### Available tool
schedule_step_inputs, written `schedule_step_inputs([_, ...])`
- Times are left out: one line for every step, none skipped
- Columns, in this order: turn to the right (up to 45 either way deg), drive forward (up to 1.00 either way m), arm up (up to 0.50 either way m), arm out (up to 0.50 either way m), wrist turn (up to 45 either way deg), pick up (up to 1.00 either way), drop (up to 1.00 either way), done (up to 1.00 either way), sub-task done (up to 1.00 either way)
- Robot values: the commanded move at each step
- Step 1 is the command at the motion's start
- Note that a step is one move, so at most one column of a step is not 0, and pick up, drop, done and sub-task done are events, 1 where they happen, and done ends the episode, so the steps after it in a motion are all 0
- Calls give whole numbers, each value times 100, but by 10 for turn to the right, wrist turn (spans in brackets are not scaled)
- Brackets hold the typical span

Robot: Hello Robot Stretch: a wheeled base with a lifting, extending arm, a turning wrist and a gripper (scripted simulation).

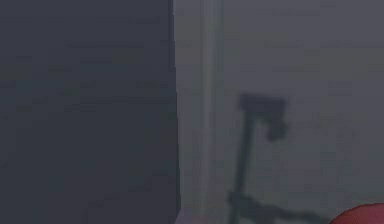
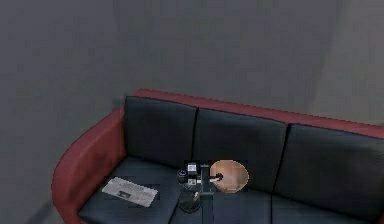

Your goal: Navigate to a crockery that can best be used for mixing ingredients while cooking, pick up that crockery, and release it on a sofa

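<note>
Red-framed and dark-cushioned, the sofa [image 2: 92, 152] carries or underlies the tan bowl [image 2: 230, 176] at its middle seat, just beside the gripper [image 2: 188, 177]. I cannot tell the state of its fingers, whether it holds anything, or whether the bowl rests on the seat. I judge the bowl rigid, light, smooth-walled and possibly breakable: grasp it at the rim, one finger inside, one outside.

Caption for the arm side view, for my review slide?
Arm over a red, dark-cushioned sofa, a tan bowl at the gripper; whether held is unclear.
</note>
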Motion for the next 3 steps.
schedule_step_inputs([0,0,0,0,0,0,100,0,0])
schedule_step_inputs([0,0,10,0,0,0,0,0,0])
schedule_step_inputs([0,0,0,-8,0,0,0,0,0])
